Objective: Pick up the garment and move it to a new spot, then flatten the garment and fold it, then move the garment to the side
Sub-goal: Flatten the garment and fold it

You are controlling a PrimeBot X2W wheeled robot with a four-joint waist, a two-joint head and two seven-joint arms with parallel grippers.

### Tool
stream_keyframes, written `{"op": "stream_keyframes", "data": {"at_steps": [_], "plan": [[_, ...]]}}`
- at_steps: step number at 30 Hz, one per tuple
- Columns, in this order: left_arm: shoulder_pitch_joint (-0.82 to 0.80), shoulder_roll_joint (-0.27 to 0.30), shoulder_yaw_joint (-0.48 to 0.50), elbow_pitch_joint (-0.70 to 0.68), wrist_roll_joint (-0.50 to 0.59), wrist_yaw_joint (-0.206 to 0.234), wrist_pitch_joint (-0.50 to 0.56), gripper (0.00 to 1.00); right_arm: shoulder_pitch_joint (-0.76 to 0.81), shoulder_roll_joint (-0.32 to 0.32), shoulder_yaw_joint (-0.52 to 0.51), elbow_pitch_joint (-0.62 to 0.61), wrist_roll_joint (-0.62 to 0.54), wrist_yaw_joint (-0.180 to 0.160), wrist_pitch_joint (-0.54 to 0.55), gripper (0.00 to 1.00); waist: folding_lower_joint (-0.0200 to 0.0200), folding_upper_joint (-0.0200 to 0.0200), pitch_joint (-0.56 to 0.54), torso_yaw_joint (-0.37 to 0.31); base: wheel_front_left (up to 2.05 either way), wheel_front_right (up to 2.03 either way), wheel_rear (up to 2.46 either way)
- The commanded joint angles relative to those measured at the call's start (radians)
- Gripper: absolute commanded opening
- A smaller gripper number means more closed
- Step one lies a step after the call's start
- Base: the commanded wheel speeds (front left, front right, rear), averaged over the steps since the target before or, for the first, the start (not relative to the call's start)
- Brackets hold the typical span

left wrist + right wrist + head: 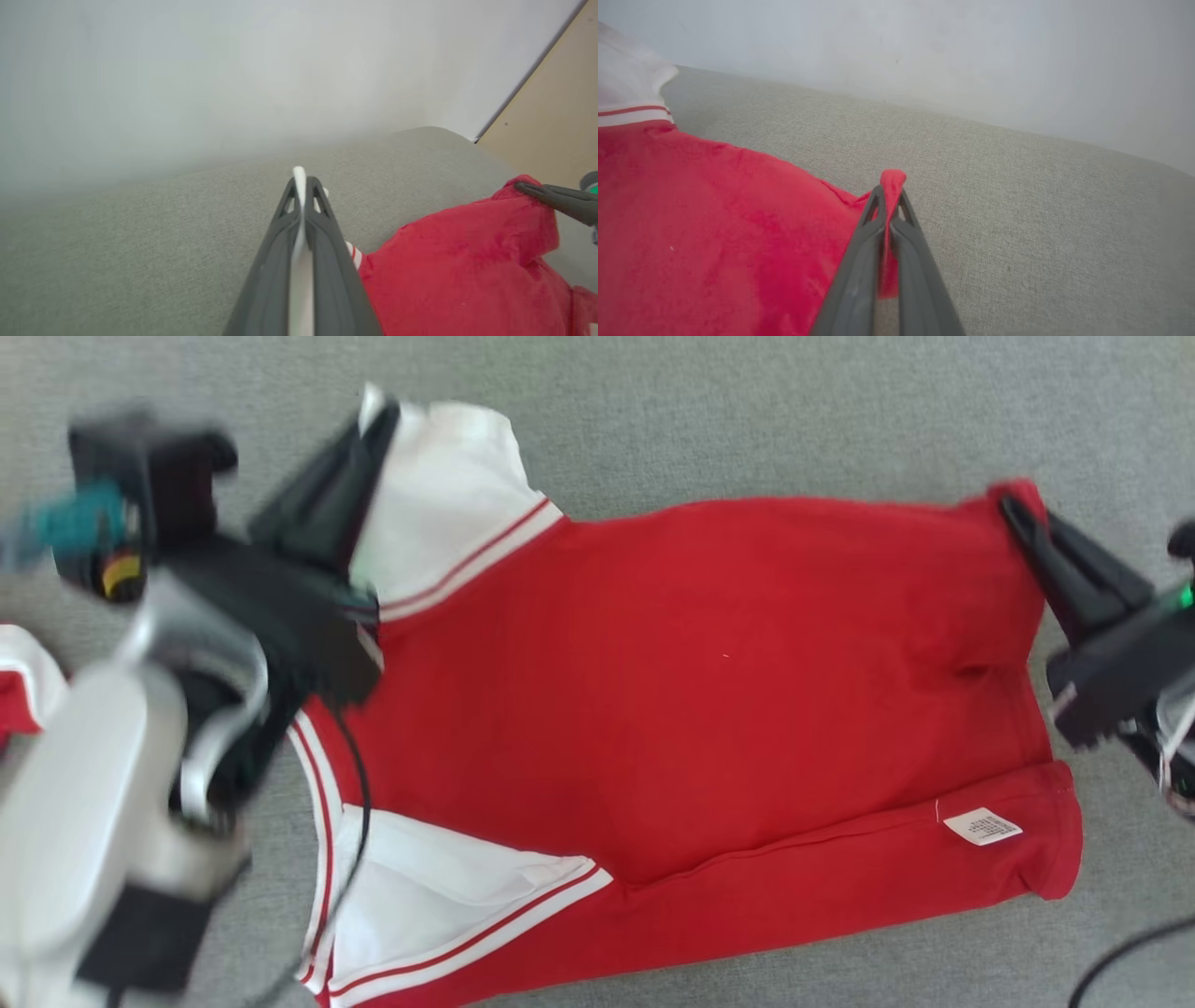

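Observation:
The garment (709,691) is a red T-shirt with white sleeves trimmed in red stripes, spread across the grey surface (747,411). My left gripper (378,415) is shut on the edge of the far white sleeve (448,504); in the left wrist view white cloth (299,179) sticks out between its closed fingers (322,224). My right gripper (1010,513) is shut on the far hem corner; the right wrist view shows a red fold (893,179) pinched between its fingers (868,233). The garment's red body (705,219) lies left of them.
A white care label (982,825) lies on the folded near hem. Another red and white cloth (23,686) pokes in at the left edge. A black cable (1120,957) curls at the lower right. A pale wall (233,70) rises behind the surface, with a tan floor (556,116) beside it.

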Motion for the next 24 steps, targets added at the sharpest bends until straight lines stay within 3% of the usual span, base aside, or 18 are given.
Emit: {"op": "stream_keyframes", "data": {"at_steps": [1,12,24], "plan": [[0.036,0.004,0.007,-0.032,-0.018,0.005,-0.008,0.00,0.021,-0.012,-0.002,-0.004,-0.029,0.000,-0.009,0.00,0.0001,0.0000,-0.008,0.007,0.00,0.00,0.00],[0.380,0.024,0.041,-0.352,-0.096,0.058,-0.057,0.00,0.211,-0.004,-0.136,-0.002,-0.175,0.000,-0.061,0.00,0.0001,0.0000,-0.033,0.024,0.00,0.00,0.00],[0.669,0.009,0.046,-0.485,-0.152,0.101,-0.133,0.00,0.420,0.060,-0.340,-0.059,-0.292,0.000,-0.068,0.00,0.0001,0.0000,-0.064,0.028,0.00,0.00,0.00]]}}
